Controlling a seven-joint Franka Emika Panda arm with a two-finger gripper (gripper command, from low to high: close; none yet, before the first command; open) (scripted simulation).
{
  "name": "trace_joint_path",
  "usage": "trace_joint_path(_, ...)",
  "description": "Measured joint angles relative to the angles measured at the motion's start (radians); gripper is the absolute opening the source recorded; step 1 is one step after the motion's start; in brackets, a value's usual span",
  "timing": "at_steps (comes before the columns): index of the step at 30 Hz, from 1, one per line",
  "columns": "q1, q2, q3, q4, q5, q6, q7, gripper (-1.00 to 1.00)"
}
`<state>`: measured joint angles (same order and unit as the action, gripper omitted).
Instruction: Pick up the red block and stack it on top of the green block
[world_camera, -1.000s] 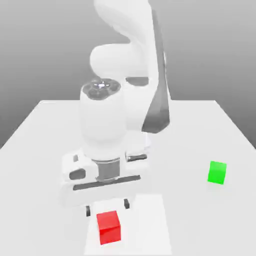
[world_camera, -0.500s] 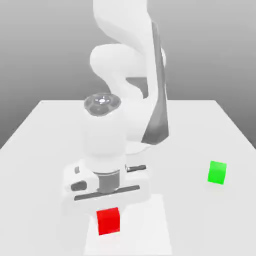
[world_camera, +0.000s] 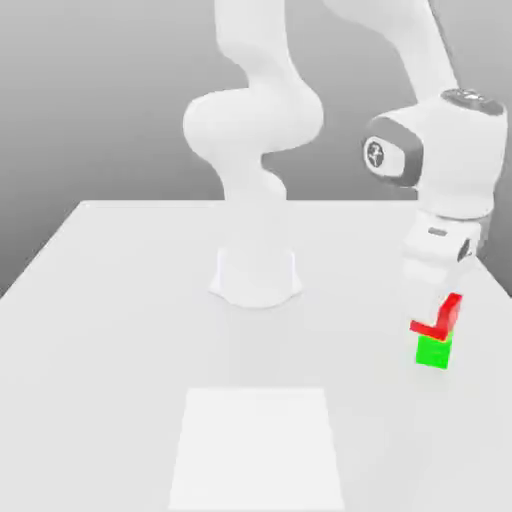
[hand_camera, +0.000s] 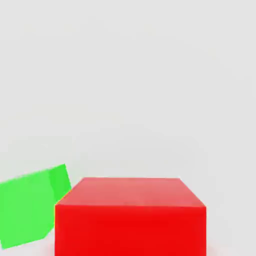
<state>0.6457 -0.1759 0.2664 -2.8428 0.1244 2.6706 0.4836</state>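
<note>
The red block hangs at the exterior view's right, tilted, just above the green block, and may touch its top. My gripper is shut on the red block, and a white finger covers part of it. The green block rests on the white table. In the hand view the red block looms close, and the green block shows beyond one side of it, so the two are not squarely lined up.
The arm's round base stands mid-table. A paler square patch lies on the table near the front, where the red block sat earlier. The table's right edge runs close to the green block.
The arm has swung from the front patch to the exterior view's right, carrying the red block off the table to just above the green block. The green block has not moved.
</note>
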Motion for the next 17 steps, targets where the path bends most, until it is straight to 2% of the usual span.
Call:
trace_joint_path(4, -0.019, 0.036, 0.048, -0.011, -0.116, 0.03, 0.091, -1.0)
trace_joint_path(10, -0.069, 0.134, 0.054, -0.002, -0.296, 0.092, 0.218, -1.0)
trace_joint_path(14, -0.086, 0.191, 0.053, 0.002, -0.359, 0.139, 0.263, -1.0)
trace_joint_path(17, -0.085, 0.224, 0.057, 0.001, -0.362, 0.18, 0.266, -1.0)
